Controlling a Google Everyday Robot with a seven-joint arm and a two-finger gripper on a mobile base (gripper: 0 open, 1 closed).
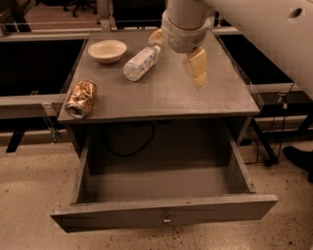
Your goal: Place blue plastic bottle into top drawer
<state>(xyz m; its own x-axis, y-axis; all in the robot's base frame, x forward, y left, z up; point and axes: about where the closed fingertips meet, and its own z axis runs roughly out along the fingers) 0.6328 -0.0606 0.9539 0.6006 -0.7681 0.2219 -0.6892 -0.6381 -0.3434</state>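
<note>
This looks like an office or a lab. It has a hard speckled floor (29, 195), a plain grey metal cabinet (161, 93) and a loose black cable (122, 154). The robot's gripper (197, 74) hangs over the cabinet top.

gripper (197, 73) over cabinet top (161, 95), arm (254, 29) cropped

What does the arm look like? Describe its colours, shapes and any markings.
The arm is a thick, smooth, off-white shell with one small dark hole near its upper end. It narrows to a rounded white wrist. The pincer, above the cabinet top right of the bottle, is pale yellow and blocky. No cables or lettering show.
</note>
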